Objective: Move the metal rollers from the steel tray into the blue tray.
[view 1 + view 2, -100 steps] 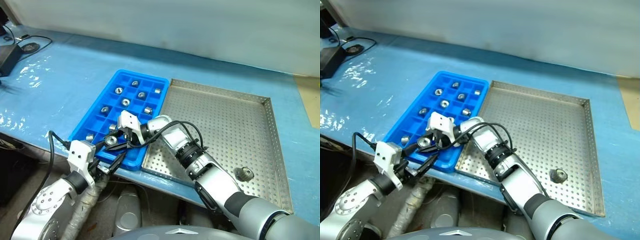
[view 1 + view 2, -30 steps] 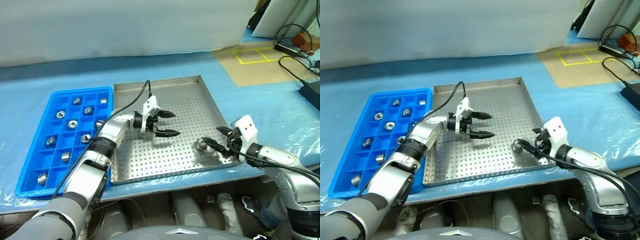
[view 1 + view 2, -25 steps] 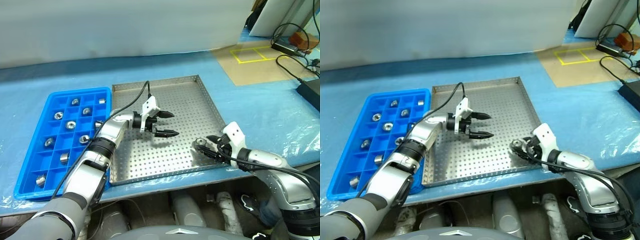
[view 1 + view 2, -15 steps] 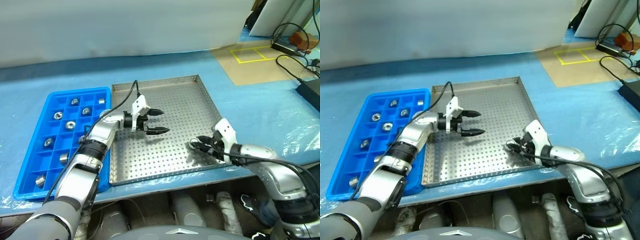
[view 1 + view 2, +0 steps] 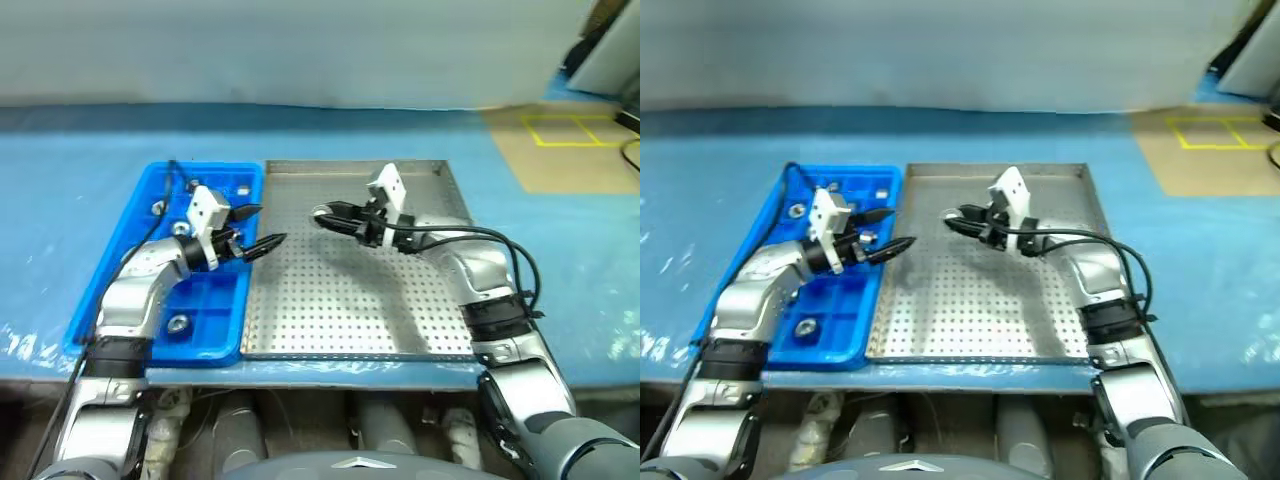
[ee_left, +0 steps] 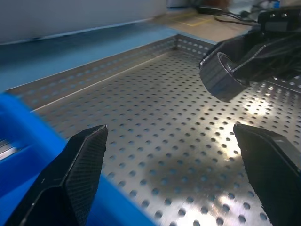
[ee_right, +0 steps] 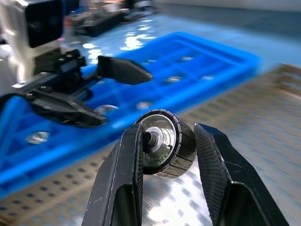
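Observation:
My right gripper (image 5: 326, 216) is shut on one metal roller (image 7: 162, 141), a ridged silver ring with a central hole, and holds it above the steel tray (image 5: 350, 295) near that tray's left side. The blue tray (image 5: 212, 305) lies against the steel tray's left rim, with several rollers (image 5: 805, 325) in its compartments. My left gripper (image 5: 265, 227) hovers open and empty over the seam between the two trays, its tips facing the held roller across a short gap. From the left wrist view, the right gripper and the roller (image 6: 221, 73) hang just beyond my open left fingers (image 6: 80, 165).
Both trays rest on a light blue sheet (image 5: 560, 250) covering the table. A yellow taped square (image 5: 570, 128) marks a brown patch of the table top at the far right. Black cables run along both arms above the trays.
The head view has swung. My right gripper shut on the roller at the steel tray's right front, lifted it and carried it left. My left gripper drew back left to the blue tray's edge.

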